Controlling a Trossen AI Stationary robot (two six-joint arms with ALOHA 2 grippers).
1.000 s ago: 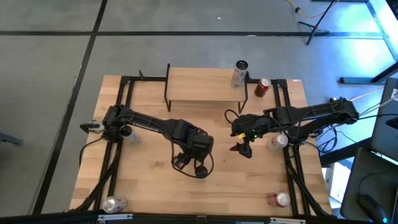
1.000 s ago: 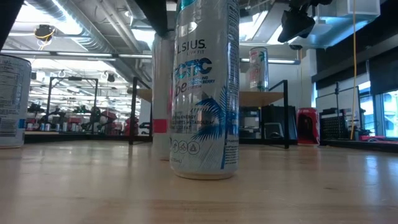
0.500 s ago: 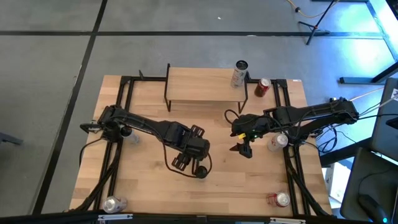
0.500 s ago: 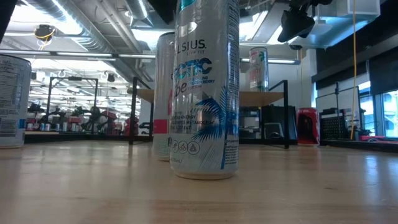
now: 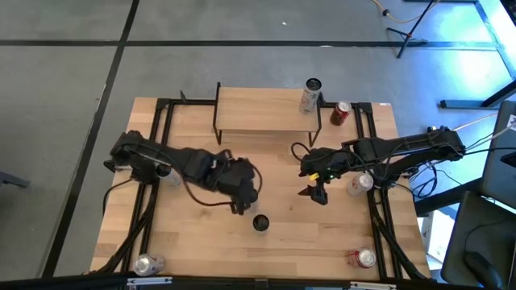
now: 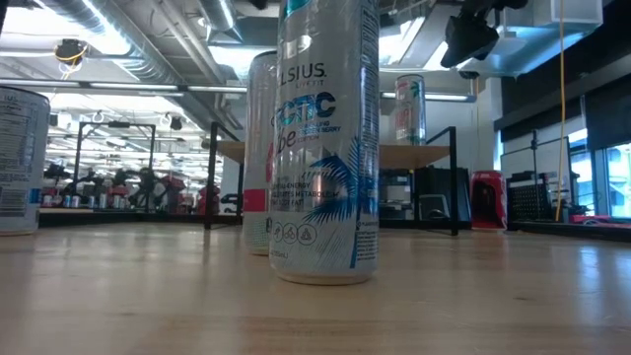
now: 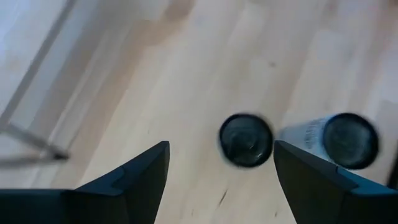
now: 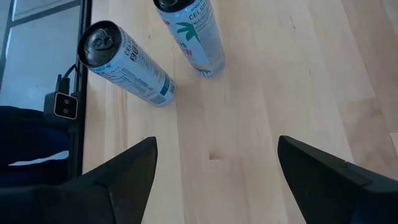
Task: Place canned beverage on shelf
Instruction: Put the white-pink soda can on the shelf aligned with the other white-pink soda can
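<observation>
Fingers of the left gripper (image 5: 239, 196) stand apart with nothing between them; the left wrist view shows wood and a can's dark top below, in the gap between the two dark fingers (image 7: 134, 180). The gripper hangs over the table's middle, and the dark-topped can (image 5: 260, 223) stands upright and free at about 4 o'clock from it, near but not touching. In the left wrist view that can (image 7: 246, 139) appears from above beside a second can (image 7: 339, 139).

At 3 o'clock from the left gripper, well apart, the right gripper (image 5: 316, 193) hovers with its fingers likewise spread and empty. The right wrist view looks past them at two cans, a teal-labelled one (image 8: 127, 63) and a palm-printed one (image 8: 191, 35), standing close together on the wood.

The shelf (image 5: 264, 109) sits at 12 o'clock from the dark-topped can, against the table's far edge. Its wooden top is bare but for one white can (image 5: 310, 95) at its right end, so most of its length lies open. A red can (image 5: 340, 113) stands on the table just past that end.

Between the two grippers and the shelf's front legs the table (image 5: 290, 242) is open wood. Other cans keep to the edges: one at the near-left corner (image 5: 149, 263), one at the near-right corner (image 5: 361, 258), one by the right arm (image 5: 359, 184).
</observation>
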